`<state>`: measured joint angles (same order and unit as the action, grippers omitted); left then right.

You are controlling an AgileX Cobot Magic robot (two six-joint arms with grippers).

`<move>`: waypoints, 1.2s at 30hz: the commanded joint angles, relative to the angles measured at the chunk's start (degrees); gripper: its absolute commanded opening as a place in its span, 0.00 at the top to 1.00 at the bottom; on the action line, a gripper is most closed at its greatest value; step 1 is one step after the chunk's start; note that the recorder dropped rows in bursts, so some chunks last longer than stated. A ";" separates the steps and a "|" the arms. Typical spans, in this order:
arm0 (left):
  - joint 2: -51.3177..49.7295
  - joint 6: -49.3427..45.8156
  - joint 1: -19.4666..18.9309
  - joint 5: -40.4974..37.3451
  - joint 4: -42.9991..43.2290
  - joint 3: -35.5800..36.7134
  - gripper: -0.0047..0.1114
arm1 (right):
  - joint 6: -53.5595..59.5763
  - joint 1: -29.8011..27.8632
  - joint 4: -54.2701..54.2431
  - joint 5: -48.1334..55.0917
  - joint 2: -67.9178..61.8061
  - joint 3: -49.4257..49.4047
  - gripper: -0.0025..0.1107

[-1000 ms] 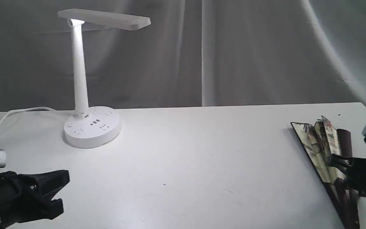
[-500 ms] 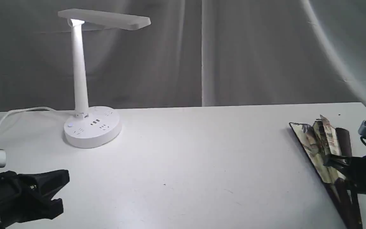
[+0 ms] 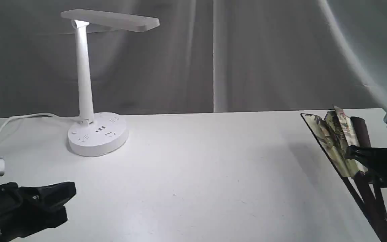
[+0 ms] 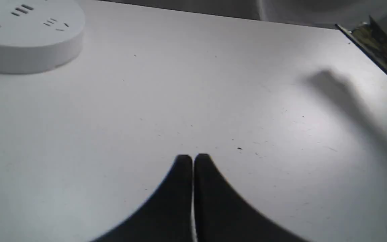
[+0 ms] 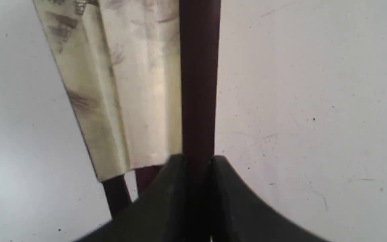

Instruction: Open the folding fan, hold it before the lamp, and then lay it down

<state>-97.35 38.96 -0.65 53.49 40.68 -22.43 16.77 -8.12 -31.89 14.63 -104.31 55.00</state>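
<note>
Over bench, far left: left gripper (image 4: 192, 157) clenched, empty, low above white bench (image 3: 213, 161).
Back left: lamp (image 3: 84, 84) upright, white cord (image 3: 8, 122) running toward left edge.
Middle: open bench right of lamp, few specks; grey curtain (image 3: 247, 57) behind far edge.
Far right: folding fan (image 3: 334, 141) barely spread, tilted, near right edge, shadow on bench beside it; right gripper (image 3: 351, 153) clamped on its maroon guard (image 5: 198, 84).
</note>
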 commanded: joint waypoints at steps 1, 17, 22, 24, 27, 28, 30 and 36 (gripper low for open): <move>-0.08 6.28 0.01 -0.01 2.23 -1.22 0.96 | 2.71 2.29 -1.45 -1.30 0.76 -0.16 0.98; -1.86 33.60 0.01 -2.20 14.21 -11.78 0.96 | 4.62 17.61 -3.08 1.53 0.76 5.67 0.98; -8.76 35.89 0.01 4.39 14.21 -15.07 0.96 | 5.49 21.48 -3.08 2.94 0.76 7.82 0.98; -12.56 35.89 0.01 9.60 14.21 -16.83 0.96 | 7.25 23.25 -3.08 2.27 0.76 7.82 0.98; -18.08 39.57 0.01 16.48 14.30 -19.13 0.96 | 7.27 25.01 -3.25 1.52 0.76 7.82 0.98; -19.49 42.04 0.01 16.48 14.46 -19.56 0.96 | 7.27 25.65 -3.25 1.18 0.76 7.82 0.98; -22.87 47.43 0.01 16.48 15.73 -21.40 0.96 | 7.17 26.72 -3.25 0.94 0.76 7.82 0.98; -29.32 54.24 0.33 16.48 18.95 -25.57 0.96 | 7.17 28.84 -3.25 -0.11 0.76 7.82 0.98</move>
<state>-125.42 90.51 -0.65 68.83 58.87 -47.13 23.41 20.23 -34.81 16.08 -104.31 62.38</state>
